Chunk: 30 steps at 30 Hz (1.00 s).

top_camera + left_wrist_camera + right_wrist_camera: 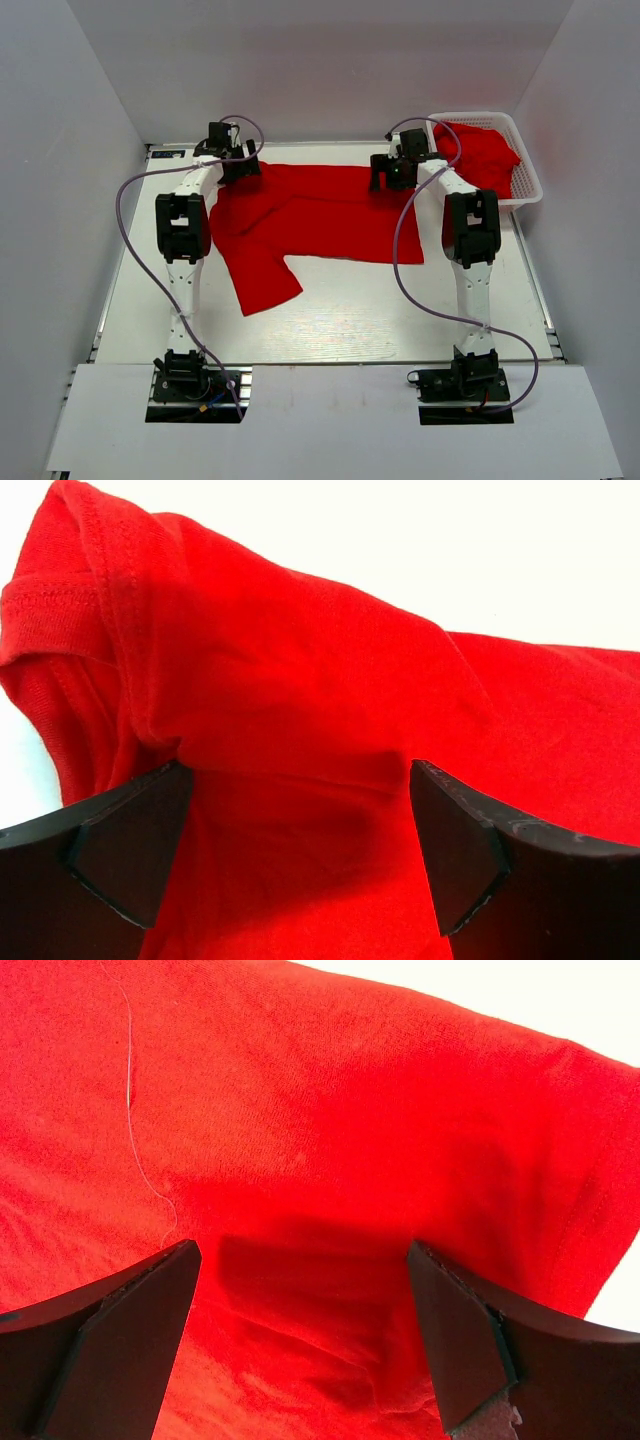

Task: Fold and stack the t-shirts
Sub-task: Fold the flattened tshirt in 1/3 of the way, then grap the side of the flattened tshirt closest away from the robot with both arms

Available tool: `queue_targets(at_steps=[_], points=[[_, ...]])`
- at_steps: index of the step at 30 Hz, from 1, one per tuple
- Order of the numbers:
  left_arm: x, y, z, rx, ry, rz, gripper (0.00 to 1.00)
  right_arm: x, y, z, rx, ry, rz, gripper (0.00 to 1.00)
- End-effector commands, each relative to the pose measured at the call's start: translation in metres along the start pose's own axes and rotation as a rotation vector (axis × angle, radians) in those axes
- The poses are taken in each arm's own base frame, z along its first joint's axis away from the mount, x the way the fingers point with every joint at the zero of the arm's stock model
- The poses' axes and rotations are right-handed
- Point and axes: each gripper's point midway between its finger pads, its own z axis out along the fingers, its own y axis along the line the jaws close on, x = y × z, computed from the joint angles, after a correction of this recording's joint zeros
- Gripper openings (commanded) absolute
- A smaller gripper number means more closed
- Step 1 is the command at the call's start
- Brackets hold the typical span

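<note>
On the table [350,320] lie one partly folded t-shirt [310,215] and one basket [527,184].

— What do the arms look like?
— The left arm [183,228] and right arm [471,228] match: slim white links and boxy black joint housings.
— Cables?
— A lilac cable [125,215] loops along each one, running from the black bases [190,385] to the wrist.
— And the fingers [130,845]?
— Matte black wedges, flat-faced and sharp-edged. One right finger [465,1350] has a pale scuff at its lower edge.
</note>
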Motion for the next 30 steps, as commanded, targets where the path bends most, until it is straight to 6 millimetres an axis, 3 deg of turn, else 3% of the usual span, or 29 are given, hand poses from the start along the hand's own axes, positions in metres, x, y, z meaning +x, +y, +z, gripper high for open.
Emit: queue_targets(at_steps=[1, 3, 4, 6, 8, 9, 13, 14, 15, 16, 17, 18, 19, 20, 21, 23, 24, 26, 27, 29, 30], points=[[-0.011, 0.002, -0.012, 0.019, -0.012, 0.037, 1.0, -0.016, 0.0, -0.012, 0.013, -0.028, -0.02, 0.9], [-0.023, -0.002, -0.024, 0.025, -0.041, 0.053, 1.0, -0.029, 0.004, -0.021, 0.016, -0.046, -0.042, 0.9], [-0.044, -0.008, -0.044, 0.025, -0.083, 0.058, 1.0, -0.043, 0.004, -0.03, 0.024, -0.077, -0.055, 0.9], [-0.063, -0.01, -0.065, 0.012, -0.128, 0.084, 1.0, -0.061, 0.01, -0.045, 0.025, -0.127, -0.073, 0.9], [-0.08, -0.018, -0.093, 0.019, -0.164, 0.088, 1.0, -0.071, 0.018, -0.066, 0.029, -0.159, -0.084, 0.9], [-0.097, -0.025, -0.122, 0.028, -0.208, 0.093, 1.0, -0.074, 0.019, -0.072, 0.032, -0.168, -0.086, 0.9], [-0.07, -0.02, -0.176, -0.034, -0.155, 0.079, 1.0, -0.061, 0.03, -0.105, 0.055, -0.171, -0.081, 0.9], [-0.056, -0.026, -0.184, -0.03, -0.125, 0.076, 1.0, -0.05, 0.032, -0.113, 0.072, -0.161, -0.062, 0.9], [-0.023, -0.018, -0.181, -0.045, -0.053, 0.057, 1.0, -0.029, 0.029, -0.109, 0.085, -0.126, -0.049, 0.9], [-0.004, -0.019, -0.188, -0.027, -0.011, 0.04, 1.0, -0.032, 0.034, -0.126, 0.089, -0.154, -0.04, 0.9], [-0.001, -0.023, -0.214, -0.019, -0.037, -0.003, 1.0, -0.024, 0.038, -0.128, 0.089, -0.144, -0.034, 0.9], [0.015, -0.025, -0.221, -0.019, -0.015, -0.02, 1.0, -0.006, 0.041, -0.145, 0.097, -0.135, -0.014, 0.9], [0.056, -0.019, -0.218, -0.036, 0.069, -0.037, 1.0, 0.0, 0.046, -0.147, 0.088, -0.137, -0.006, 0.9], [0.07, -0.016, -0.225, -0.041, 0.084, -0.05, 1.0, 0.005, 0.048, -0.153, 0.086, -0.139, 0.004, 0.9], [0.101, -0.018, -0.238, -0.04, 0.131, -0.036, 1.0, 0.026, 0.053, -0.164, 0.083, -0.134, 0.02, 0.9], [0.133, -0.016, -0.248, -0.071, 0.186, -0.05, 1.0, 0.055, 0.051, -0.165, 0.106, -0.091, 0.036, 0.9], [0.165, -0.018, -0.257, -0.071, 0.243, -0.034, 1.0, 0.063, 0.05, -0.178, 0.148, -0.108, 0.048, 0.9], [0.199, -0.023, -0.265, -0.062, 0.302, -0.038, 1.0, 0.082, 0.053, -0.186, 0.165, -0.092, 0.069, 0.9], [0.229, -0.019, -0.268, -0.082, 0.365, -0.061, 1.0, 0.088, 0.056, -0.187, 0.165, -0.088, 0.07, 0.9], [0.253, -0.024, -0.286, -0.091, 0.398, -0.064, 1.0, 0.105, 0.051, -0.195, 0.212, -0.093, 0.086, 0.9], [0.268, -0.018, -0.292, -0.133, 0.418, -0.086, 1.0, 0.11, 0.051, -0.197, 0.223, -0.089, 0.085, 0.9]])
